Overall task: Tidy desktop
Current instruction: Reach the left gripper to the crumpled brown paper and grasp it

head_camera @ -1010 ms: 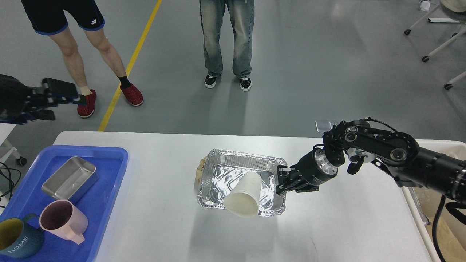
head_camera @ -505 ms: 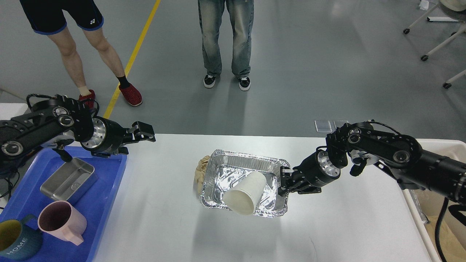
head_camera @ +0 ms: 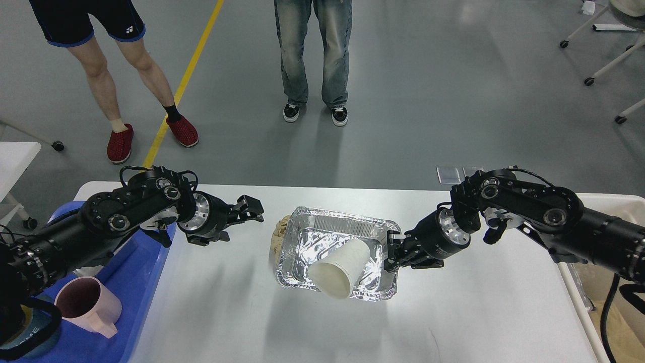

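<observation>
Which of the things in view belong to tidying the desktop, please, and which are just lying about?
Job:
desktop
foil tray, gripped by right gripper
paper cup
crumpled brown paper
left gripper
blue tray

Bystanders:
pink mug
dark "HOME" mug
two people's legs

We note a foil tray point(head_camera: 308, 237) near mid-table, a white paper cup point(head_camera: 338, 269) lying tilted in it, its mouth over the near rim. Crumpled brown paper point(head_camera: 278, 238) touches the tray's left side. At the left edge, a blue tray point(head_camera: 132, 275) carries a pink mug point(head_camera: 86, 306).
</observation>
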Motion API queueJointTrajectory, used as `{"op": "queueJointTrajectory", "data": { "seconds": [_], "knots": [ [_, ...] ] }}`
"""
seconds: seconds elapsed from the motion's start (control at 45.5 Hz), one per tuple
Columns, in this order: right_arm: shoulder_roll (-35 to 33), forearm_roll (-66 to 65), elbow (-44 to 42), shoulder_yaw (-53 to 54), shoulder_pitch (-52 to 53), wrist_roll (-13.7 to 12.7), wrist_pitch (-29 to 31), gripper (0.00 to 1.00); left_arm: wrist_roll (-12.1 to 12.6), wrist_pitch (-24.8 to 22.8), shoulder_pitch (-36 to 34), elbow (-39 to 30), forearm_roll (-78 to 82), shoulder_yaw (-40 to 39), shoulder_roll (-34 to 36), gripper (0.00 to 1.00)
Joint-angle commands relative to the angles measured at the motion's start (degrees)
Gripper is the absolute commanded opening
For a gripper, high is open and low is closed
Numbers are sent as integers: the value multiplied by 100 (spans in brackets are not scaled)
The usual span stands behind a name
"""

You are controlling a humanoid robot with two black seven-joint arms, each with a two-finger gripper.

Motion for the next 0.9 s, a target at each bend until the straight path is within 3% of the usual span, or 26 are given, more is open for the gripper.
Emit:
{"op": "queueJointTrajectory", "data": {
  "seconds": [0.0, 0.307, 0.527, 0.725, 0.878],
  "knots": [
    [-7, 0, 9, 0, -5, 0, 0, 0, -108, 158, 193, 289, 8, -3, -322, 93],
    [-69, 0, 9, 0, -14, 0, 0, 0, -512, 501, 378, 659, 8, 41, -762, 93],
    [-78, 0, 44, 0, -31, 0, 0, 0, -592, 501, 378, 940, 8, 41, -1017, 93],
    [-165, 0, 97, 0, -49, 0, 0, 0, -952, 721, 378, 1344, 8, 50, -1289, 93],
    [-201, 0, 114, 0, -67, 0, 0, 0, -987, 800, 413, 1538, 0, 50, -1456, 93]
  ]
}}
